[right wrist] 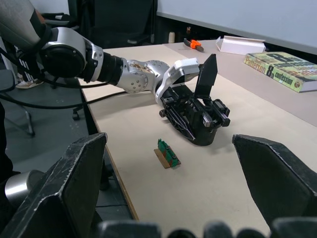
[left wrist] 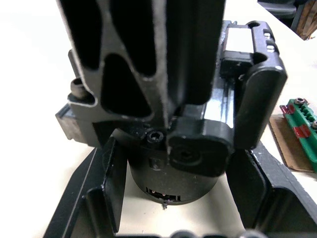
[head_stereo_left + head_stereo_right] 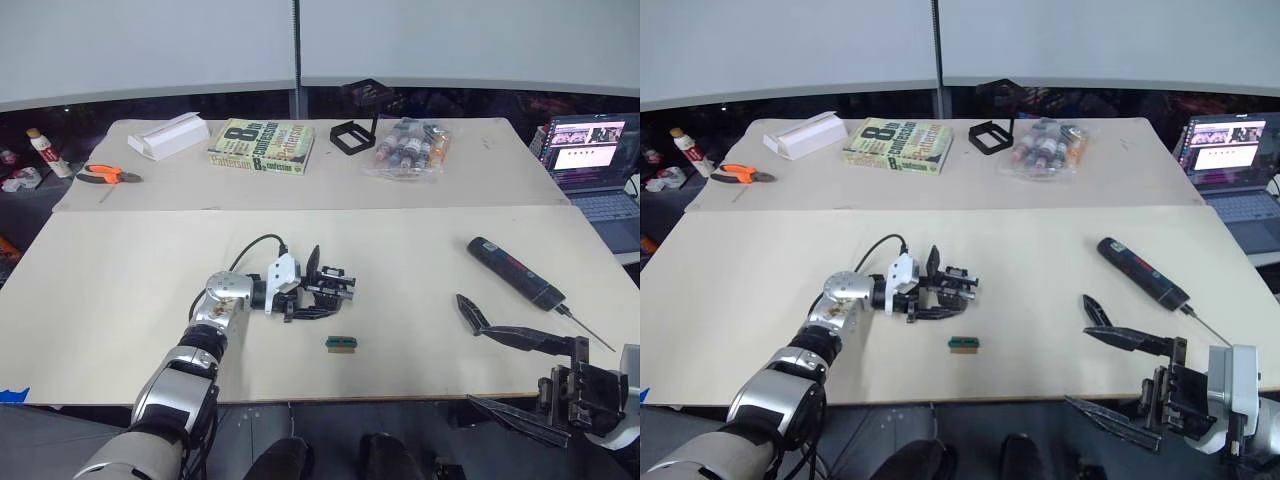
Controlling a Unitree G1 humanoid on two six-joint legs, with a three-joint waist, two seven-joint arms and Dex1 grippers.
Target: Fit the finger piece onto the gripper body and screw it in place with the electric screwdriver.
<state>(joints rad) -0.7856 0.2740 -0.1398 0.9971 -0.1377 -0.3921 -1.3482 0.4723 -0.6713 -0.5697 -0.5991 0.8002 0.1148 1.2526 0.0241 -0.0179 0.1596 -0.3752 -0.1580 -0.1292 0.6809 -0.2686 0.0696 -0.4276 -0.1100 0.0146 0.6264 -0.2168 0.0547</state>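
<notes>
The gripper body, a chunky black block, lies on the near table left of centre. My left gripper is closed around it, one finger on each side of the body. The finger piece, a small black wedge, rests on the table to the right. Just in front of it my right gripper hangs open and empty at the table's front edge. Behind the finger piece lies the electric screwdriver, its thin bit pointing toward the right edge.
A small green-and-brown block sits just in front of the gripper body. On the far table are a white box, orange pliers, a book, a black square frame and a bag of bottles. A laptop stands at far right.
</notes>
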